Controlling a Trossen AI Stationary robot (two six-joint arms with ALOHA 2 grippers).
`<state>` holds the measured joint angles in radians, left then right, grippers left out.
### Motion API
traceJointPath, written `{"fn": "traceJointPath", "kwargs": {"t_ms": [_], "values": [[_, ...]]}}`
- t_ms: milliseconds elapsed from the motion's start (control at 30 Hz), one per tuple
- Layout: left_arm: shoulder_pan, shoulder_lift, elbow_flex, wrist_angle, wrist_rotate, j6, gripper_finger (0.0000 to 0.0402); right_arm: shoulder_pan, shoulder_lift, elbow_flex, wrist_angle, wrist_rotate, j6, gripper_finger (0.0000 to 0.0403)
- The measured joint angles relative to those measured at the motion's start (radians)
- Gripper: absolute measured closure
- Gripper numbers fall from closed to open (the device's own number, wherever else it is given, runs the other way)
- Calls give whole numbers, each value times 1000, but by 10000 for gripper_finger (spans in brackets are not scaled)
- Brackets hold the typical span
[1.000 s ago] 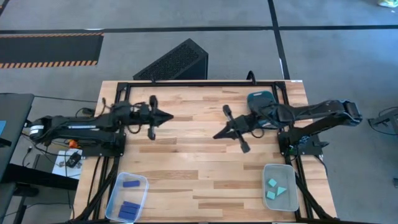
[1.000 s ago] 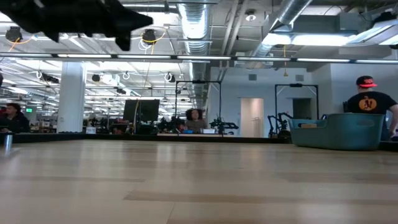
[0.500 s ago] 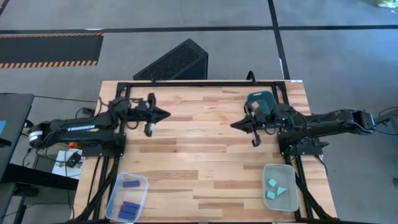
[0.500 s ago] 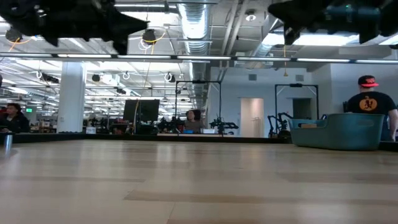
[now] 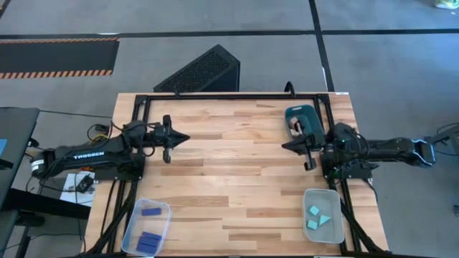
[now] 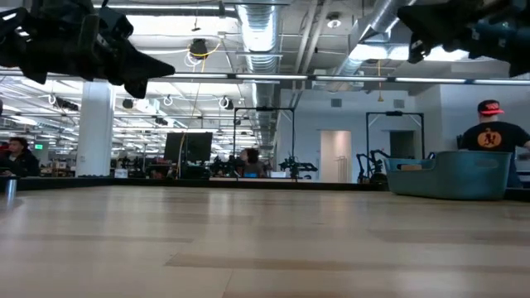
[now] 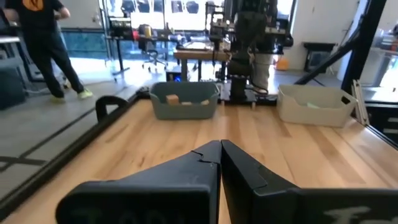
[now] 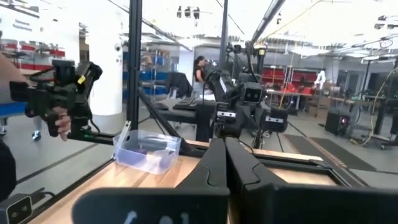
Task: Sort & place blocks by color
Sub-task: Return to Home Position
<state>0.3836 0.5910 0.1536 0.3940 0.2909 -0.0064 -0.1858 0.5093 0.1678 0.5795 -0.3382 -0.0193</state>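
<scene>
Dark blue blocks (image 5: 149, 237) lie in the clear tray (image 5: 134, 218) at the table's near left corner, and that tray (image 8: 149, 151) also shows in the right wrist view. Light teal blocks (image 5: 315, 216) lie in the grey tray (image 5: 334, 228) at the near right. Pale wood pieces (image 5: 295, 128) sit in the dark teal bin (image 5: 301, 112) at the far right, with a wood piece (image 7: 172, 98) visible in the left wrist view. My left gripper (image 5: 188, 137) hovers shut over the table's left part. My right gripper (image 5: 283, 145) hovers shut just left of the bin. Both fingertip pairs meet, the left gripper (image 7: 219, 144) and the right gripper (image 8: 218, 141).
A black frame rail (image 5: 229, 95) runs along the table's far edge and sides. The wooden tabletop (image 5: 229, 179) lies bare between the two arms. People stand in the room beyond, one near the bin (image 6: 451, 174) in the low view.
My right gripper has drawn back from the table's middle toward the right edge, ending beside the bin, and has swung level. My left gripper has pulled back a little toward the left edge. No block has moved.
</scene>
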Motion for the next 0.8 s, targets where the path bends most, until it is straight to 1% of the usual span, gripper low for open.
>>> {"fn": "traceJointPath", "kwargs": {"t_ms": [100,167,333,433,567,700,800], "values": [[0,-46,-33,-2,-1,-13,401,9,-27,-31,13,1,0,400],[0,-73,-62,24,-10,-35,401,18,-38,-55,21,11,-8,401],[0,-152,-143,70,-44,-105,401,34,-41,-137,151,54,-11,401],[0,-193,-142,51,-53,-101,401,29,-41,-159,197,54,0,400],[0,-223,-142,37,-61,-85,401,26,-40,-159,185,54,-32,400],[0,-225,-143,-7,-59,-69,401,6,-16,-160,183,54,-37,400],[0,-229,-143,-17,-2,-69,401,-1,-1,-160,216,54,12,400]]}}
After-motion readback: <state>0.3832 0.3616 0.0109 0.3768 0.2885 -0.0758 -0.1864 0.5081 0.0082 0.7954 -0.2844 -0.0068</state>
